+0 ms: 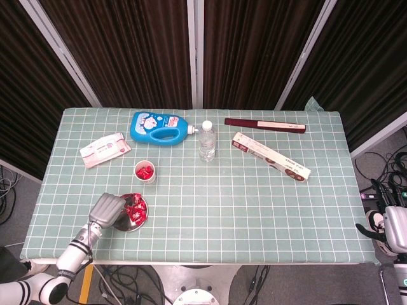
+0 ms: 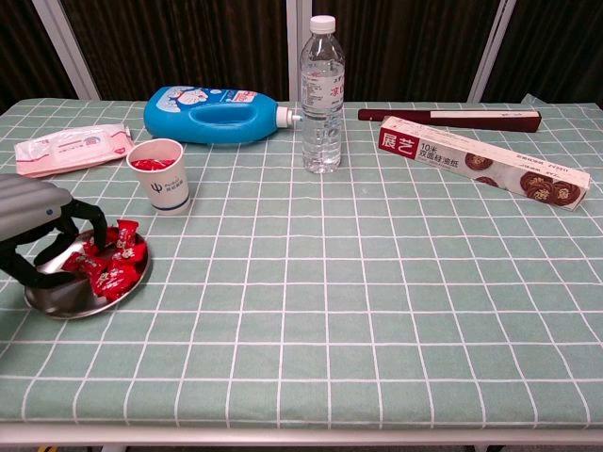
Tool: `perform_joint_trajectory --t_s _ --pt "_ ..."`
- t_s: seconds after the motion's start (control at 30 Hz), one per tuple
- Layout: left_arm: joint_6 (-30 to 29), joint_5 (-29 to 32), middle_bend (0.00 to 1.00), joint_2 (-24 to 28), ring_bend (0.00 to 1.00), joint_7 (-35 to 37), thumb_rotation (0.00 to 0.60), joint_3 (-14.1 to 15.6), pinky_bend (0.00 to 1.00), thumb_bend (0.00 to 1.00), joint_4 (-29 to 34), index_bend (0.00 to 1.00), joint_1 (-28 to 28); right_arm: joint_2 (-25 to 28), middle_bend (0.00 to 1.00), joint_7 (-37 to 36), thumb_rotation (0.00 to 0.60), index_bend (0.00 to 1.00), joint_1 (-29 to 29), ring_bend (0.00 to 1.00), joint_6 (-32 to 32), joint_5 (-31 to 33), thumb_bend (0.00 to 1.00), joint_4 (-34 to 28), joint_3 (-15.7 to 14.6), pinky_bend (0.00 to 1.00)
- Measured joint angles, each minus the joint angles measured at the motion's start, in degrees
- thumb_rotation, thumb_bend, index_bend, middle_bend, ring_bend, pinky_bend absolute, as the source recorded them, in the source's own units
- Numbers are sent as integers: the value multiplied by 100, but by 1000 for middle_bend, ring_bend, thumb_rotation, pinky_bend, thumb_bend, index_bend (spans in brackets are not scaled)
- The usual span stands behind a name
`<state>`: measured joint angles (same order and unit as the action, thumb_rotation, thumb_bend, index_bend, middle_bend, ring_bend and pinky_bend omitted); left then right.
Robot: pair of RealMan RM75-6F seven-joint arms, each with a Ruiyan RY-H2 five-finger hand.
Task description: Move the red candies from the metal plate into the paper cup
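Left hand [image 2: 38, 231] is down at the metal plate [image 2: 57, 294] near the table's front-left corner, fingers spread, holding nothing. Close on one red candy [image 2: 115, 278]; pinch firmly before lifting toward the paper cup [image 2: 160, 176].

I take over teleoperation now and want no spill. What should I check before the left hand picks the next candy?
1. Left hand over the metal plate: ok, fingers curl down over its left part.
2. Left hand holds nothing: ok, fingers stand apart with nothing between them.
3. Red candies left on the plate: ok, a heap lies on its right part.
4. Paper cup upright with room: ok, candies lie a little below its rim.
5. Path from plate to cup clear: ok, only bare tablecloth between them.
6. Right hand out of the way: ok, off the table's right edge.
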<state>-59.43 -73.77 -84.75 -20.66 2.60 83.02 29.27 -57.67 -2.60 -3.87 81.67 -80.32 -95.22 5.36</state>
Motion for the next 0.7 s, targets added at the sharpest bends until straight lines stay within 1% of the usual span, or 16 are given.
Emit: perform_joint_trajectory --t_s 0.23,0.43,0.57,0.7 --pt "76 72 826 -237 923 -114 600 -27 1000 299 -311 462 -35 13 139 3 600 0 8 0 1 9 34 -14 -5 343" --pt "143 105 828 -297 923 -91 600 -101 1000 300 -433 465 -31 6 139 25 600 0 0 0 -11 22 33 -16 -3 343" --pt "214 147 833 -335 924 -87 600 -154 1000 302 -504 500 -5 8 139 27 600 0 5 0 -11 39 34 -19 -1 344" --pt "249 129 840 -399 926 -93 600 -145 1000 316 -588 543 -6 10 139 16 600 0 12 0 -3 34 33 -18 -5 344"
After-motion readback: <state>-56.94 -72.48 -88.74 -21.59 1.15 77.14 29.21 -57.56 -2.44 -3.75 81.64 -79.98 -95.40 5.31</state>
